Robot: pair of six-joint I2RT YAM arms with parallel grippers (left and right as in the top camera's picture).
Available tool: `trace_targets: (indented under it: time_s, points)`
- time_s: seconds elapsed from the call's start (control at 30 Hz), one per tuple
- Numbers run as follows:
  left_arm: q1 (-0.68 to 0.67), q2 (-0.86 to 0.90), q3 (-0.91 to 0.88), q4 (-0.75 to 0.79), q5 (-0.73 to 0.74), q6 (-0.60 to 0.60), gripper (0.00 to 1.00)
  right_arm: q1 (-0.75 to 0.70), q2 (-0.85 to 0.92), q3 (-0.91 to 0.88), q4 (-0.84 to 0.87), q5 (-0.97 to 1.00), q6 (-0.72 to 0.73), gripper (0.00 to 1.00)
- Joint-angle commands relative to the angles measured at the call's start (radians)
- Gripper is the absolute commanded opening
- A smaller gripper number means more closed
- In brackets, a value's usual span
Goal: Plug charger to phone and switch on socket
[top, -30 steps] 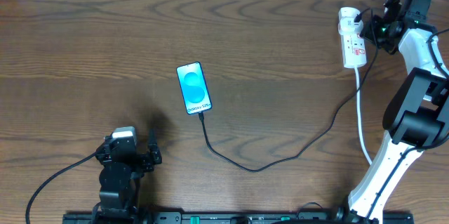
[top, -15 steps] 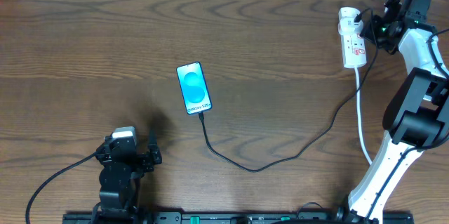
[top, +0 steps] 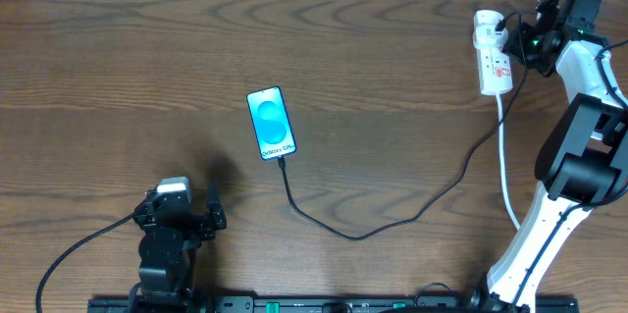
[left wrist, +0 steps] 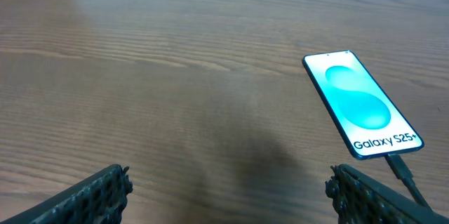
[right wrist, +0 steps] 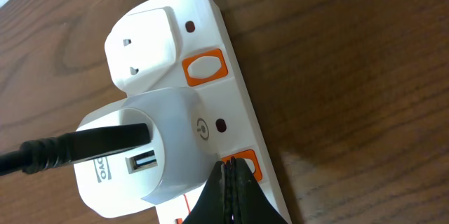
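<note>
The phone [top: 271, 124] lies screen-up near the middle of the counter [top: 118, 58]. The charger [top: 392, 217] is plugged into its near end and trails right to a white adapter [right wrist: 151, 147] in the socket [top: 494, 53] by the far right corner. The right hand [right wrist: 228, 175], clenched on nothing, has its tips at the socket's orange switch [right wrist: 247, 166]. The left hand [left wrist: 228, 196] hangs released by the near edge.

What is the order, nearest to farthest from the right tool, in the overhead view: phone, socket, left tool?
1. Socket, far right, beside the right tool.
2. Phone, mid-table.
3. Left tool, front left.
</note>
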Motion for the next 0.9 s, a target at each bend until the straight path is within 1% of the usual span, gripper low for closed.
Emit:
trace_targets:
  time_s: [0.0, 0.57, 0.87]
  points:
    - [-0.005, -0.008, -0.020, 0.002, -0.013, -0.001, 0.93, 0.026, 0.026, 0.017, 0.000, -0.026, 0.008, 0.01]
    - [-0.005, -0.008, -0.020, 0.002, -0.013, -0.001, 0.93, 0.045, 0.056, 0.016, 0.002, -0.026, 0.011, 0.01]
    - [-0.005, -0.008, -0.020, 0.002, -0.013, -0.001, 0.93, 0.056, 0.056, 0.016, -0.002, -0.074, 0.011, 0.01]
